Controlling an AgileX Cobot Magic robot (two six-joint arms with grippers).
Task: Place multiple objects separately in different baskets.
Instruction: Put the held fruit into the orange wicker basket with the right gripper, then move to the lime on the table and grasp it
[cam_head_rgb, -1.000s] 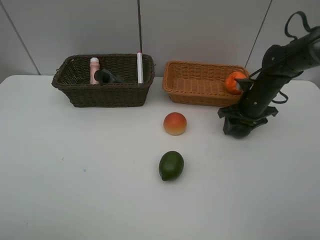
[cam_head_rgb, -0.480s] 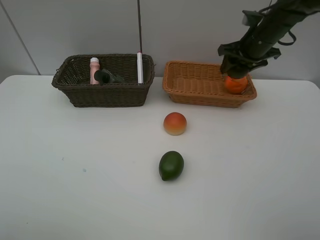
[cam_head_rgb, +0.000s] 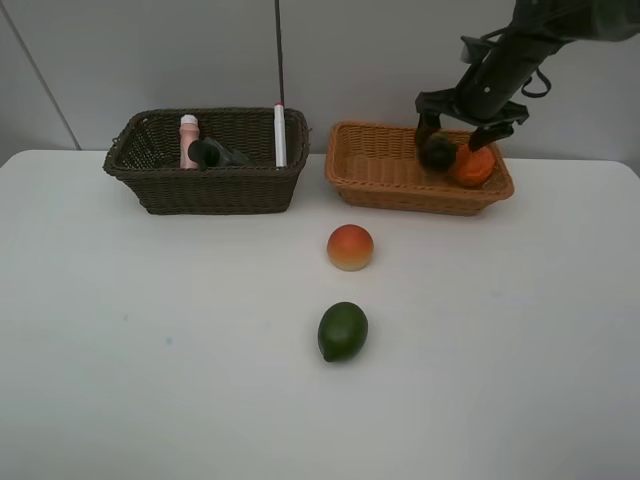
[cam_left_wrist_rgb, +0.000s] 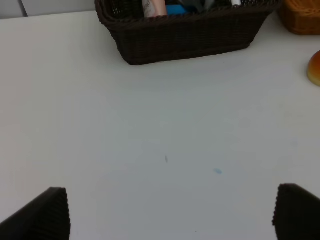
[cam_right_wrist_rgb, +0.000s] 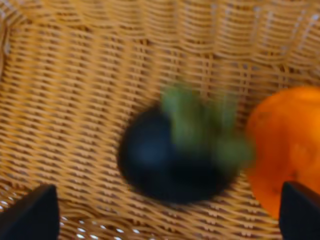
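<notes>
In the right wrist view the dark mangosteen (cam_right_wrist_rgb: 170, 160) is only a smeared dark shape with blurred green leaves. I cannot tell if it already lies on the floor of the light orange-tan basket (cam_right_wrist_rgb: 75, 100). The orange (cam_right_wrist_rgb: 282, 145) just beside it is cut off by the picture's edge. The right hand (cam_head_rgb: 456, 138) shows there only as two fingertips (cam_right_wrist_rgb: 30, 212) in the corners.

In the left wrist view the dark brown basket (cam_left_wrist_rgb: 185, 35) is cut at the edge. The pink white-capped bottle (cam_left_wrist_rgb: 154, 6) shows only its lower part, and the red-yellow fruit (cam_left_wrist_rgb: 315, 67) only a thin slice.

From the high camera, the basket wall hides the lower part of the dark green pump bottle (cam_head_rgb: 215, 152).
</notes>
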